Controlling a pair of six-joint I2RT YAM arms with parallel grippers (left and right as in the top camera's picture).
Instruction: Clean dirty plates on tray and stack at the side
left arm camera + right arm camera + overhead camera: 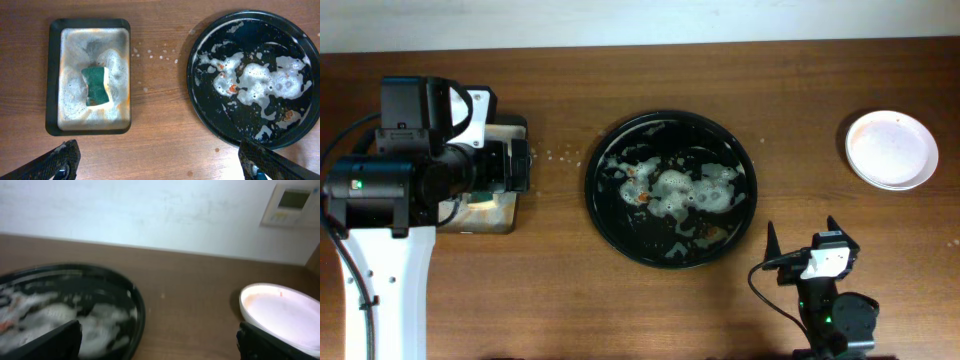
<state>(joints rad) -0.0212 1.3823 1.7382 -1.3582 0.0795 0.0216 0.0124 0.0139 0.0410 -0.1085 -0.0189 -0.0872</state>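
Observation:
The round black tray sits mid-table with white foam and small orange smears in it and no plate on it. It also shows in the left wrist view and the right wrist view. A white plate with a faint pinkish tint stands on the table at the far right, also in the right wrist view; I cannot tell if more plates lie under it. My left gripper is open and empty near the sponge tray. My right gripper is open and empty, in front of the tray and plate.
A rectangular dark sponge tray with soapy water holds a green sponge at the left; in the overhead view the left arm partly covers it. Small foam drops lie between the two trays. A wall runs behind the table.

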